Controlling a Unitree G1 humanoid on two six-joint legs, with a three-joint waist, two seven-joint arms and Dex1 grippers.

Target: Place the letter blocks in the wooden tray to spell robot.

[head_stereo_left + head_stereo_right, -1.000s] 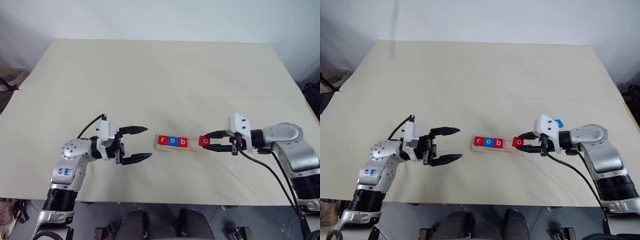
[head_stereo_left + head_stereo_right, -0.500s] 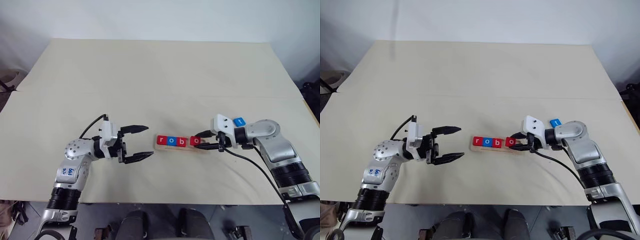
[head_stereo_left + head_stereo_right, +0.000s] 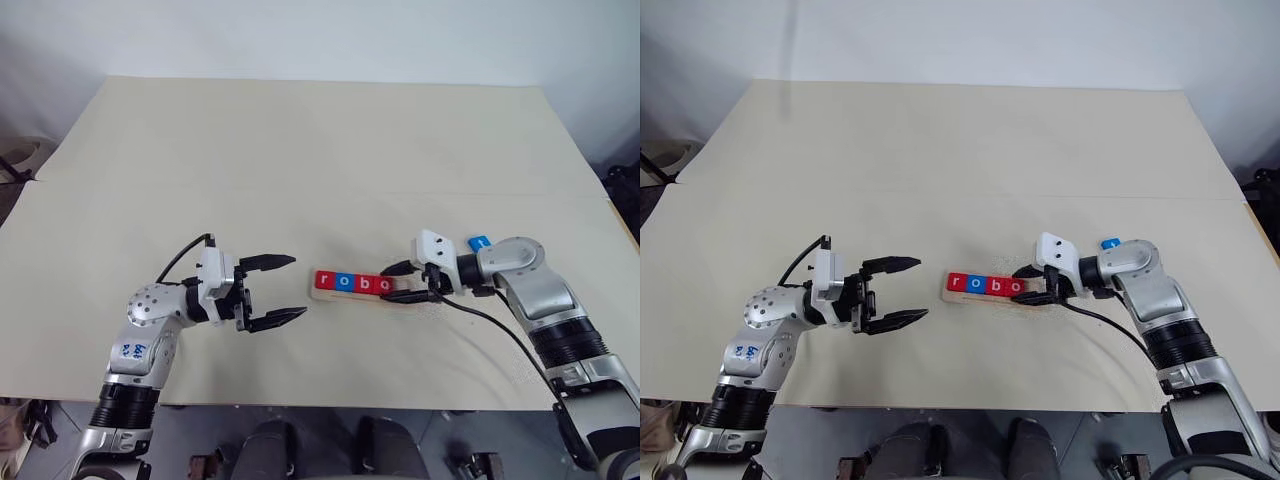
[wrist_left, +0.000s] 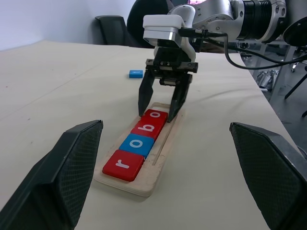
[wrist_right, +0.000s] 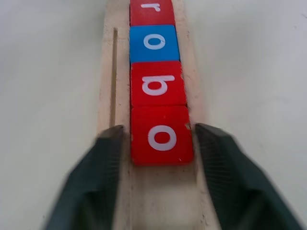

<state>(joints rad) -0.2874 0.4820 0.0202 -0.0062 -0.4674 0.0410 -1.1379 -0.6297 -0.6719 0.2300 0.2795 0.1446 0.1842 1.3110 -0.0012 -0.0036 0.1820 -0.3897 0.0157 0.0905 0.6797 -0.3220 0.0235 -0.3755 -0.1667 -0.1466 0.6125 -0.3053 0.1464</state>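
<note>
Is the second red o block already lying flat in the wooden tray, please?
Yes, in and flat. The second o block lies against the b block in the wooden tray, with gaps to the right tool's fingers.

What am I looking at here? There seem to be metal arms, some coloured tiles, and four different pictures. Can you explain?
It is a two-armed robot at a table. Two pictures come from cameras in its head, looking down; the other two come from cameras on its wrists. Each arm ends in a two-fingered claw. On the table lies a wooden tray with four letter tiles spelling "robo". The right claw stands over the last red "o", one finger either side, slightly apart from it, so it looks just released. The left claw hangs open beside the tray, holding nothing. The blue "t" tile waits on the table behind the right arm.
</note>
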